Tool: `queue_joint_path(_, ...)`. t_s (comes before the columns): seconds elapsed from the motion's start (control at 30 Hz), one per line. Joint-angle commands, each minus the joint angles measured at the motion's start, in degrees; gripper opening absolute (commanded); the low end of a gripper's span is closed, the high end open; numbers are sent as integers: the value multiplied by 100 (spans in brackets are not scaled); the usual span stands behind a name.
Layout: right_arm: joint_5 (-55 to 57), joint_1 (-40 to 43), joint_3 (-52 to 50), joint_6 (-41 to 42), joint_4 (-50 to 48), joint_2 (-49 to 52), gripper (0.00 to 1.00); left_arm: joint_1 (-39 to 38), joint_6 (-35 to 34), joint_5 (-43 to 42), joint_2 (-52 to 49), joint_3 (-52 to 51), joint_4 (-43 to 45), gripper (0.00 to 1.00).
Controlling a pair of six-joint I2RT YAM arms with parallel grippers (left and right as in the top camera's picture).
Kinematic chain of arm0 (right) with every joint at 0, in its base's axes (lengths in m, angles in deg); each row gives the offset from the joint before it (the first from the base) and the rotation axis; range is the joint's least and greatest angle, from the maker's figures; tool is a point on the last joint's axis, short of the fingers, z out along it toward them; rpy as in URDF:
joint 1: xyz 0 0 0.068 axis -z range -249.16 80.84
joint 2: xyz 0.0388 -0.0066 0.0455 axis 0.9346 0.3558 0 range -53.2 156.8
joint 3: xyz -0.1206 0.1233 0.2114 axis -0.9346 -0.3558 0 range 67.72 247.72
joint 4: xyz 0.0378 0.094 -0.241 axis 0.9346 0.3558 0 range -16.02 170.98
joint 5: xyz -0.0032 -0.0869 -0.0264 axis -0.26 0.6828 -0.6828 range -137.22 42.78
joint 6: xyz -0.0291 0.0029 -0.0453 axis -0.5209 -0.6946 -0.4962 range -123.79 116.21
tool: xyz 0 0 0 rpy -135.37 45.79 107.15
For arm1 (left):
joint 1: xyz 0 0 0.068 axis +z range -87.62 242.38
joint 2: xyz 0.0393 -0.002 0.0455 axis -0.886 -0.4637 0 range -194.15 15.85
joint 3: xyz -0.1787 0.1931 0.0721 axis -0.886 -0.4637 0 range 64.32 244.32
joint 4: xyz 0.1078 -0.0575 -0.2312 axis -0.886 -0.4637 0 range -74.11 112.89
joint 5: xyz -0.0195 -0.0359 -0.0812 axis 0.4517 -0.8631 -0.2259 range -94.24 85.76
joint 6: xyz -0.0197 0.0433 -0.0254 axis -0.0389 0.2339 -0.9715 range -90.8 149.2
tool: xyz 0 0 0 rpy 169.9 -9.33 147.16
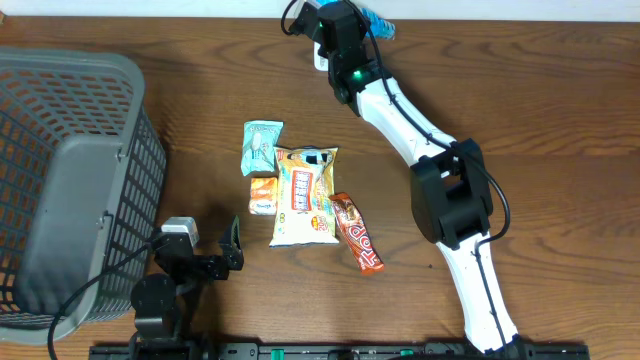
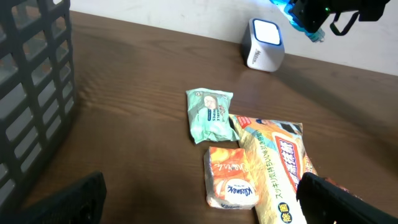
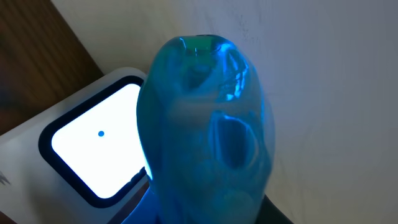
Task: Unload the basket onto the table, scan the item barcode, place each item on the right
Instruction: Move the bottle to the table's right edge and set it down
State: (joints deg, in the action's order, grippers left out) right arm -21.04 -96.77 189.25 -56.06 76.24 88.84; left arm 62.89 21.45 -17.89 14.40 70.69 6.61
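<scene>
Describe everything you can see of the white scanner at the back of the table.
The scanner is a small white box with rounded corners, plastic by its look, standing on the wooden table near its far edge. Its upper face holds a dark-rimmed window, lit bright white with a small blue dot. A blue item hangs close before it; contact is unclear.

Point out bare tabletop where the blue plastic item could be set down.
Bare wooden table lies between the grey mesh basket and the mint-green packet, and right of the white right arm. Crowded: the middle, where that packet, the small orange packet, yellow snack bag and red-orange bar bunch together.
</scene>
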Motion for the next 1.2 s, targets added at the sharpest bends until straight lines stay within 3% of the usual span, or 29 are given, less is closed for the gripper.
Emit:
queue_joint_path(0.0, 431, -140, 223, 168, -111, -155, 1, -7, -68, -72, 11, -90, -125, 98)
queue_joint_path(0.17, 931, -157, 223, 813, 898, -715, 1, -7, -68, -72, 11, -90, -125, 98)
queue_joint_path(0.33, 1235, 31, 223, 2787, 3244, -1742, 1, -7, -68, -72, 11, -90, -125, 98)
queue_joint_path(0.47, 527, 343, 223, 4393, 5031, -2304, 1, -7, -68, -72, 11, -90, -125, 98)
queue_joint_path(0.67, -590, 1207, 219, 5449, 6776, -2546, 1, -7, -68, -72, 11, -90, -125, 98)
queue_joint_path(0.83, -1340, 1967, 13, 5440, 7232, -2472, 1, -7, -68, -72, 11, -90, -125, 98)
queue_joint_path(1.17, -1928, 2859, -780, 5460, 6959, -2472, 1, -7, -68, -72, 11, -90, -125, 98)
